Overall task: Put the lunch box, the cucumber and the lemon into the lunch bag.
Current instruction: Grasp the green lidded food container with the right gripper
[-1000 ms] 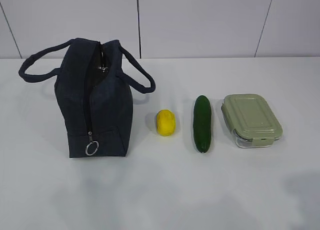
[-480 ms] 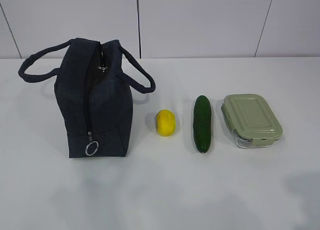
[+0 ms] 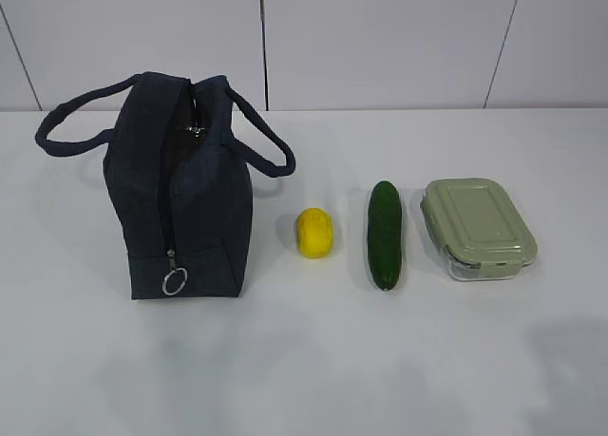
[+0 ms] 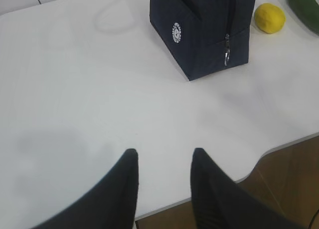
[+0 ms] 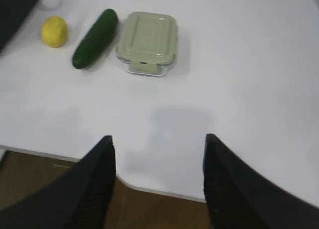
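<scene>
Bag [image 3: 185, 194] upright on table [image 3: 313, 360]; lemon [image 3: 315, 233], cucumber [image 3: 385, 235], box [image 3: 478, 227] in row to its right, apart. L gripper [image 4: 162, 161] & R gripper [image 5: 157, 144] both spread, empty, over near table edge

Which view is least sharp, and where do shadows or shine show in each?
Right wrist view: softest, lunch box and cucumber slightly blurred, a faint grey shadow on the table below the box. Left wrist view: bag logo crisp, dark pincer tips soft, faint grey patch at left. Exterior view: sharp, even light, soft grey shadows along the near table edge, mild shine on the cucumber.
</scene>
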Available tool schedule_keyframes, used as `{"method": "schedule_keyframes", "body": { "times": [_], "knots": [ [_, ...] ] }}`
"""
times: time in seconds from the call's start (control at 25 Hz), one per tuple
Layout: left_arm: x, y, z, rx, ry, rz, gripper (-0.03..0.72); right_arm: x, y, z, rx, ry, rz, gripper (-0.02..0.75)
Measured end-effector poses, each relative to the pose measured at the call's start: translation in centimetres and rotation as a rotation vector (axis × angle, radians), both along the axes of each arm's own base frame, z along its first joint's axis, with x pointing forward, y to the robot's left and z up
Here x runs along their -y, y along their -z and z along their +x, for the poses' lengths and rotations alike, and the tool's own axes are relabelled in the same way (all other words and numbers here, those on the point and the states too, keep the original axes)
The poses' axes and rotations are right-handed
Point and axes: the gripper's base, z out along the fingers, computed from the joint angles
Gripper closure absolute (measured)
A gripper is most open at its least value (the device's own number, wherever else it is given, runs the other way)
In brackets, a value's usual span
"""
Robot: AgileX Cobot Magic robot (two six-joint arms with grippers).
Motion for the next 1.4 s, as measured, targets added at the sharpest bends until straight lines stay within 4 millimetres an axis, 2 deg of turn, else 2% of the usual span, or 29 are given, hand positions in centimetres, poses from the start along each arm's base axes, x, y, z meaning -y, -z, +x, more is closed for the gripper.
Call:
{"method": "schedule_keyframes", "body": {
  "times": [0.36,0.68,0.84,0.96,1.16,1.4],
  "knots": [
    [0.0,0.0,0.0,0.0,0.0,0.0,0.449,-3.0,-1.0,6.1,-0.189,-0.199,0.25,0.325],
    [0.0,0.0,0.0,0.0,0.0,0.0,0.449,-5.5,-0.5,12.9,-0.337,-0.372,0.461,0.327],
    [0.0,0.0,0.0,0.0,0.0,0.0,0.449,-5.9,-0.6,16.4,-0.386,-0.417,0.489,0.327],
    [0.0,0.0,0.0,0.0,0.0,0.0,0.449,-5.3,-0.5,18.8,-0.42,-0.424,0.499,0.327],
    [0.0,0.0,0.0,0.0,0.0,0.0,0.449,-2.2,-0.6,22.6,-0.433,-0.37,0.532,0.328],
    [0.0,0.0,0.0,0.0,0.0,0.0,0.449,0.2,1.4,27.5,-0.477,-0.394,0.701,0.328]
  ]
}}
